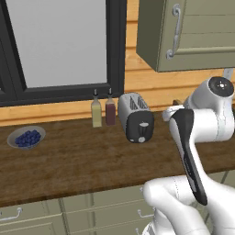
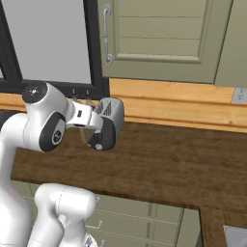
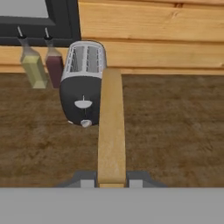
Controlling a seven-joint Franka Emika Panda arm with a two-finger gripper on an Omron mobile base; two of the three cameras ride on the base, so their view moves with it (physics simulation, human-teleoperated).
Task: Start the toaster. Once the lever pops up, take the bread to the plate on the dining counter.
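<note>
My gripper is shut on the bread, a tan slice seen edge-on that rises from between the two fingertips. It hangs in the air above the dark brown wooden counter, just right of the toaster. The silver toaster with its black end panel stands against the back wall, both slots facing up. It also appears as the toaster left of my arm, and the toaster sits right beside my hand. The plate is out of view.
Two slim bottles stand just left of the toaster. A grey bowl of blueberries sits at the counter's far left. A wall cabinet hangs overhead, and a dark-framed window is behind. Drawers run under the counter edge.
</note>
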